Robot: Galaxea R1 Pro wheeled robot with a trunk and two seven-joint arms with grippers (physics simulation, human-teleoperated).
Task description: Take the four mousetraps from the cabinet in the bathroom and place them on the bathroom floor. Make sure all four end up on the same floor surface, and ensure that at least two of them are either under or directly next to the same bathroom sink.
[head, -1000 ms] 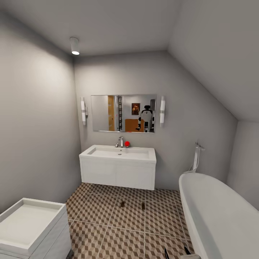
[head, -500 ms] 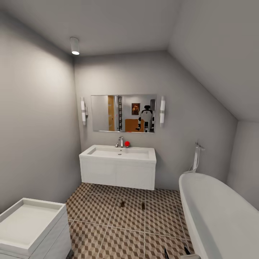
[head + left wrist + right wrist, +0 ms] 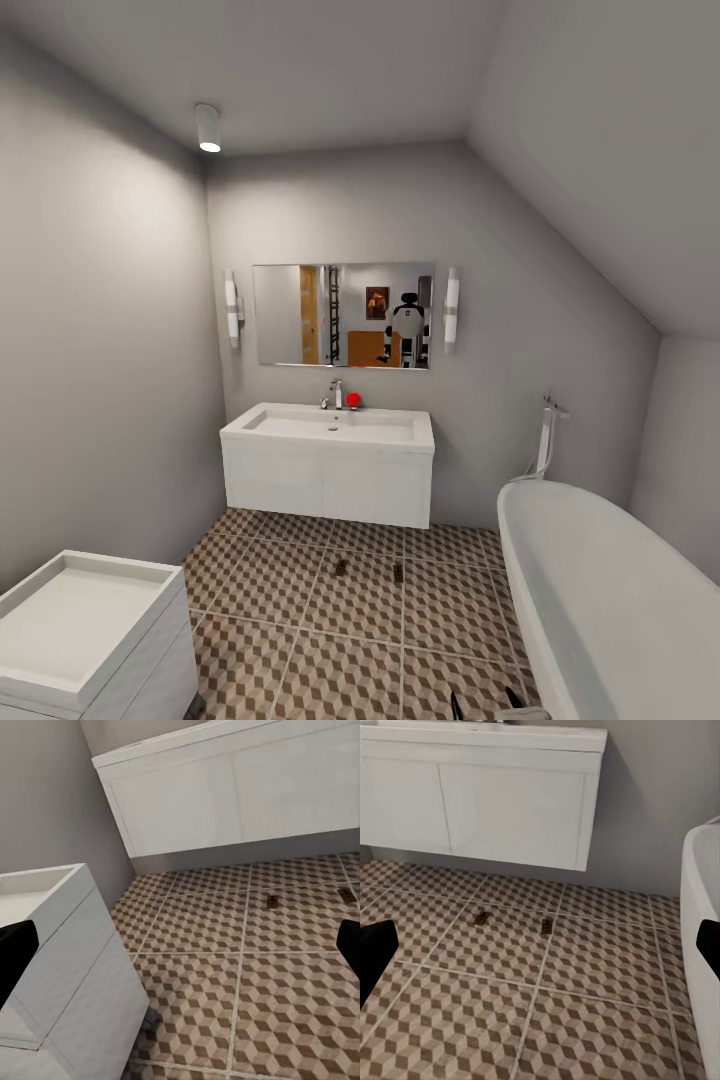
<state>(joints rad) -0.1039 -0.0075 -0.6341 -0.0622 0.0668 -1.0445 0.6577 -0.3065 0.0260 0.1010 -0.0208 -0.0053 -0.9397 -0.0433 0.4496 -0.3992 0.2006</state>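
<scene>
Two mousetraps lie on the cube-patterned bathroom floor (image 3: 300, 660) in front of the white sink (image 3: 330, 425): one mousetrap (image 3: 341, 567) to the left and the other mousetrap (image 3: 398, 572) to the right. The left wrist view shows the pair (image 3: 272, 901) (image 3: 346, 894), and so does the right wrist view (image 3: 481, 918) (image 3: 546, 925). My left gripper (image 3: 180, 952) is open and empty, well short of them. My right gripper (image 3: 540, 949) is also open and empty; its tips (image 3: 487, 703) peek in at the head view's lower edge. The cabinet is in view.
A white bathtub (image 3: 600, 590) fills the right side. A white cabinet-like unit with a tray top (image 3: 90, 625) stands at the near left. The mirror (image 3: 343, 315) above the sink reflects the robot.
The right gripper's tips at the bottom of the head view have shifted slightly left and down. Nothing else has moved.
</scene>
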